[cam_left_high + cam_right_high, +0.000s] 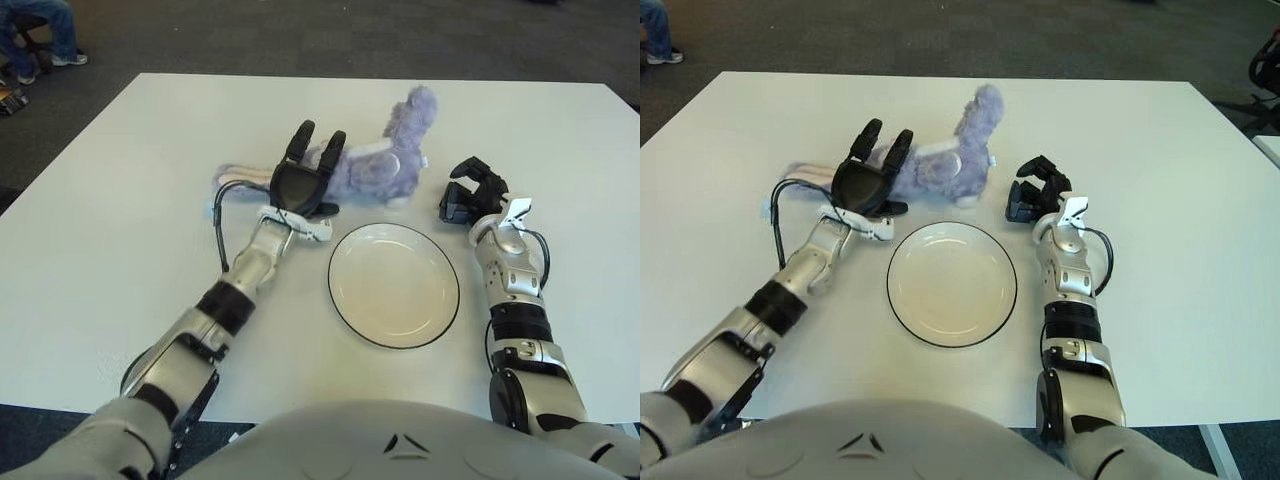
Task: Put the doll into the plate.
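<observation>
So the purple plush doll (385,160) is lying on its side on the white desk (100,200), not in the plate (394,284). The left hand (303,170) is right up against the doll's near side, fingers (300,140) stretched out wide over its body, not wrapped around anything. The right hand (470,190) sits just off the doll's other end, fingers curled in tight, gripping nothing. The white plate with the dark rim is on the near side of both hands, between the two forearms, doll just beyond it.
</observation>
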